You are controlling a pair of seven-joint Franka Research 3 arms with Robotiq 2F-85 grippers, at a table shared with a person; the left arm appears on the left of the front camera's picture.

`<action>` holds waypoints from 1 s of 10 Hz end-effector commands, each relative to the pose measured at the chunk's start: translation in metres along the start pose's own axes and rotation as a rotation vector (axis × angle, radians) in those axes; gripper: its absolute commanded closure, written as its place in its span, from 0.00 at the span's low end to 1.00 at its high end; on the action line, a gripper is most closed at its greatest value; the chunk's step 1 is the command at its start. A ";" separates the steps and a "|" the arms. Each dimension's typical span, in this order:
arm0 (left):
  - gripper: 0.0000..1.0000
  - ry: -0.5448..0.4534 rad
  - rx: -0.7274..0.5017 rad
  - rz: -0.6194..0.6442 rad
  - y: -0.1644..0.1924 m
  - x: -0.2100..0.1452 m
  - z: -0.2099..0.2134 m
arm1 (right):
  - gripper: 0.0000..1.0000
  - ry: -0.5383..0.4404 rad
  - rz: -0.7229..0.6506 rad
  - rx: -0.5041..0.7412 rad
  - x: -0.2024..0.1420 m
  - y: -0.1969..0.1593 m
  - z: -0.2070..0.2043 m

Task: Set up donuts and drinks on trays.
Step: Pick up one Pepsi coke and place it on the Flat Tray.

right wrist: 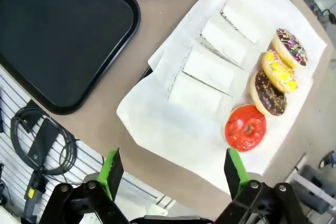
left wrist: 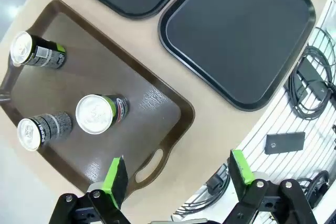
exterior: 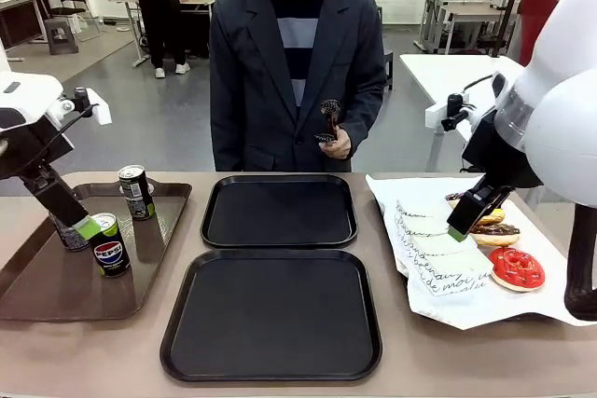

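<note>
Two empty black trays lie mid-table, the far tray (exterior: 279,213) and the near tray (exterior: 271,314). Three drinks stand on a brown tray (exterior: 56,286) at the left: a Pepsi can (exterior: 110,245), a green-marked can (exterior: 136,192), and a third can (exterior: 65,232) partly behind my left gripper (exterior: 89,227). In the left wrist view that gripper (left wrist: 178,171) hangs open above the brown tray's handle end, near the Pepsi can (left wrist: 100,114). Donuts lie on white paper at the right; the red donut (exterior: 516,268) is nearest. My right gripper (exterior: 464,226) hovers open over the paper sleeves (right wrist: 210,66), beside the red donut (right wrist: 245,128).
A person stands at the far edge, holding a small dark object in a hand (exterior: 334,142). A chocolate donut (right wrist: 269,94), a yellow donut (right wrist: 280,71) and a sprinkled donut (right wrist: 291,46) lie in a row. White paper (exterior: 438,300) overhangs the table's right part.
</note>
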State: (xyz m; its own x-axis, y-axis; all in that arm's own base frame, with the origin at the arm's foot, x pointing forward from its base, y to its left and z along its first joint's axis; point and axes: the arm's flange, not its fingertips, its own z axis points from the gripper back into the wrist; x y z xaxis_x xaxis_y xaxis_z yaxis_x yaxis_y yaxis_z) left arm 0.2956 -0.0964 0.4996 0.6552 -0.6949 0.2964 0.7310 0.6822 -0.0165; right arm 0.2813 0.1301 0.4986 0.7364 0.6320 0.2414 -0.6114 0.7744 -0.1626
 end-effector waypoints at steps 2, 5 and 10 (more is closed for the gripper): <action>0.00 0.000 -0.009 -0.015 -0.002 0.005 -0.005 | 0.00 0.006 0.008 -0.005 0.010 0.005 -0.013; 0.00 -0.335 -0.394 0.301 0.048 -0.027 0.019 | 0.00 -0.201 -0.267 0.566 -0.027 -0.080 0.003; 0.00 -0.519 -0.757 0.584 0.135 -0.092 0.030 | 0.00 -0.412 -0.603 0.935 -0.105 -0.215 -0.004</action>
State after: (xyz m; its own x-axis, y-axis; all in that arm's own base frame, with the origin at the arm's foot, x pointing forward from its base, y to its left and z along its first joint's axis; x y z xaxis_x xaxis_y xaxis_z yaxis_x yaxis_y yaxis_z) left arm 0.3193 0.0594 0.5032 0.9003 -0.0368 0.4338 0.4026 0.4494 -0.7974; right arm 0.3254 -0.0940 0.5035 0.9265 0.0282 0.3752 -0.3233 0.5698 0.7555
